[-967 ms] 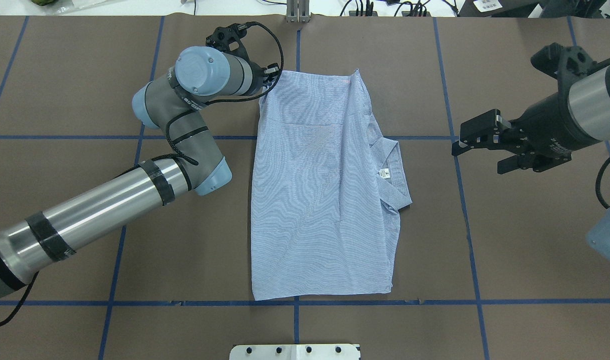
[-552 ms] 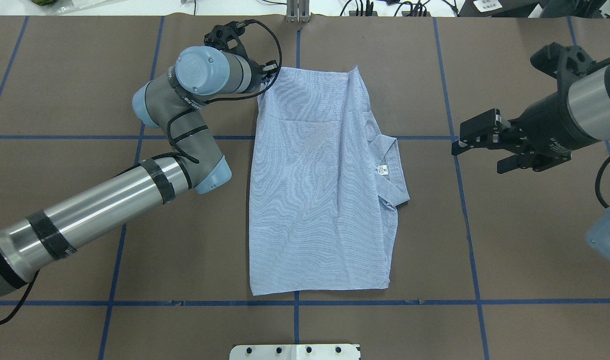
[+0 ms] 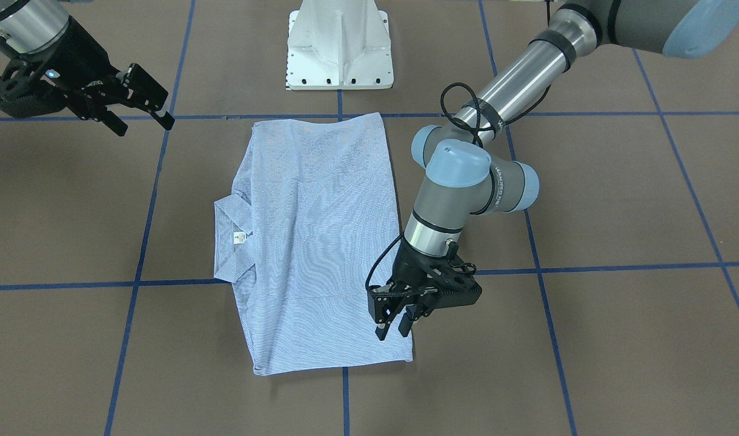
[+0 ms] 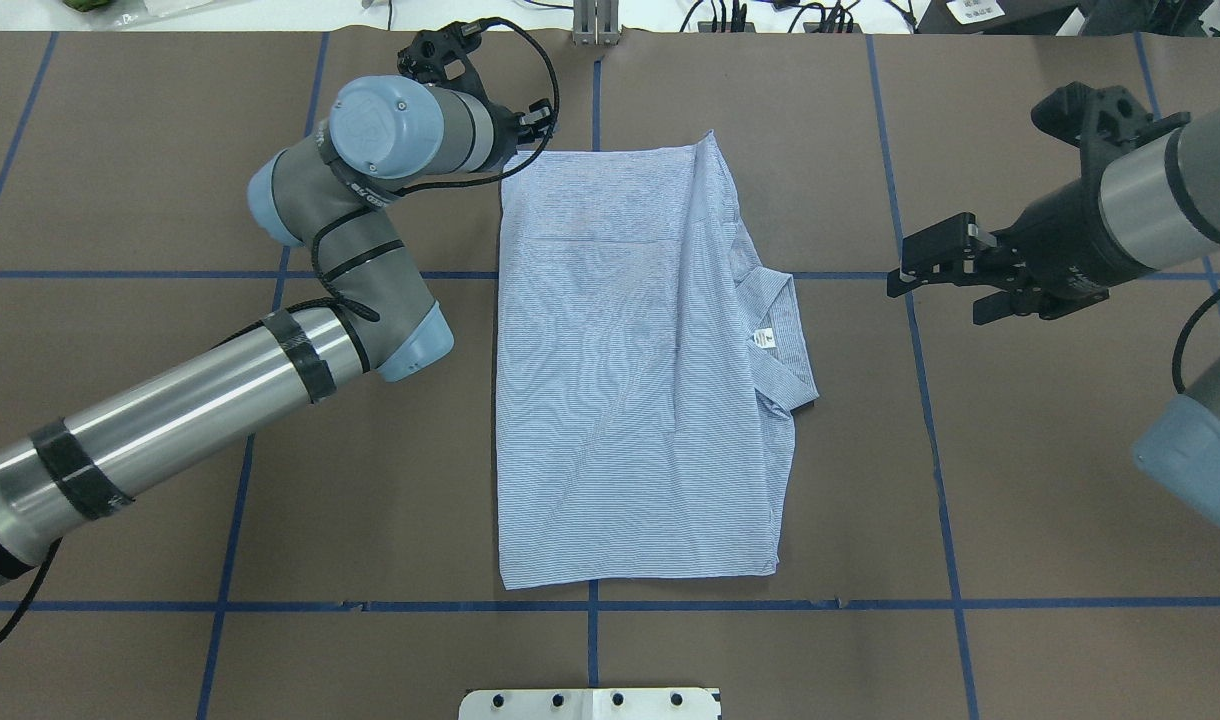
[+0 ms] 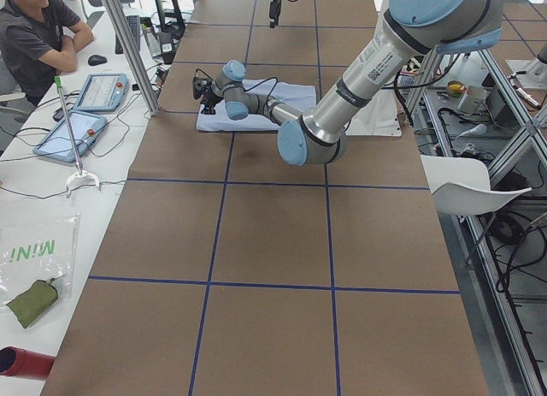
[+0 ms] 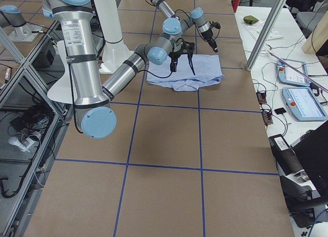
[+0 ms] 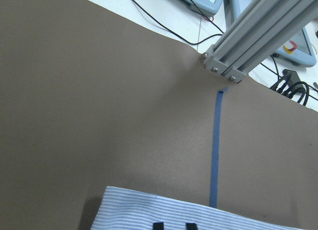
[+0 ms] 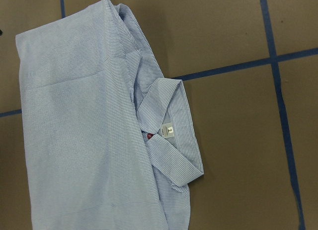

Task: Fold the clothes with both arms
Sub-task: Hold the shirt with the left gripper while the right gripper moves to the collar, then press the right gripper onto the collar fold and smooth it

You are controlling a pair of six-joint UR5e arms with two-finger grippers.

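The light blue striped shirt [image 4: 630,380] lies folded into a long rectangle mid-table, its collar and white label [image 4: 766,342] poking out on the right side. My left gripper [image 3: 392,330] points down just above the shirt's far left corner, fingers slightly apart and holding nothing. The left wrist view shows its two fingertips [image 7: 158,225] over the shirt's edge [image 7: 149,210], which lies flat. My right gripper [image 4: 933,303] hovers open and empty to the right of the collar, clear of the cloth. The right wrist view looks down on the collar [image 8: 171,140].
The white pedestal base [image 3: 339,54] stands at the robot's side of the table. An aluminium post [image 7: 258,31] rises at the far edge beyond the shirt. Blue tape lines cross the brown table cover [image 4: 1050,480]. A person [image 5: 34,37] sits beside tablets [image 5: 102,92] at the far bench.
The shirt has slid a little to the left and farther away, and its far left corner now lies flat. The left wrist moved up a little. The right gripper edged toward the shirt.
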